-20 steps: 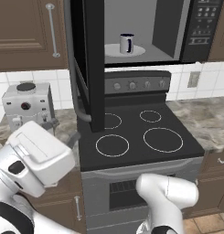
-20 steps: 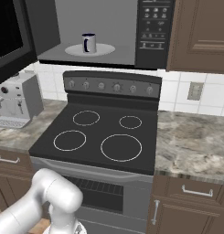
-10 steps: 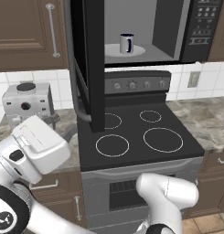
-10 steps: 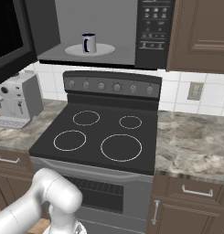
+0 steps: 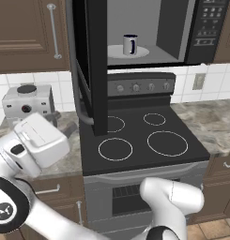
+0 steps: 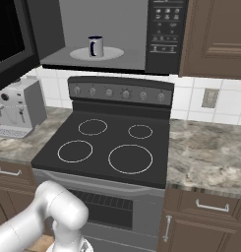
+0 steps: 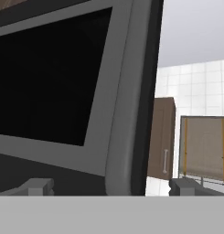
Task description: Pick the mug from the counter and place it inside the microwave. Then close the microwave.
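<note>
Though pincer (image 7: pixel 109 186) agape, mug (image 5: pixel 130 45) apart

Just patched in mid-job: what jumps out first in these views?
The microwave above the stovetop stands wide open, its door swung out to the left, and the mug already sits on the white turntable inside. In the hand view the open gripper faces that door's dark glass up close. A coffee machine stands on the counter left of the stovetop.

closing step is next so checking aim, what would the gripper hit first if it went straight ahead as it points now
Most likely the open microwave door: its edge fills the line between the open gripper's fingertips. Depth is unclear, though nothing shows between them.
</note>
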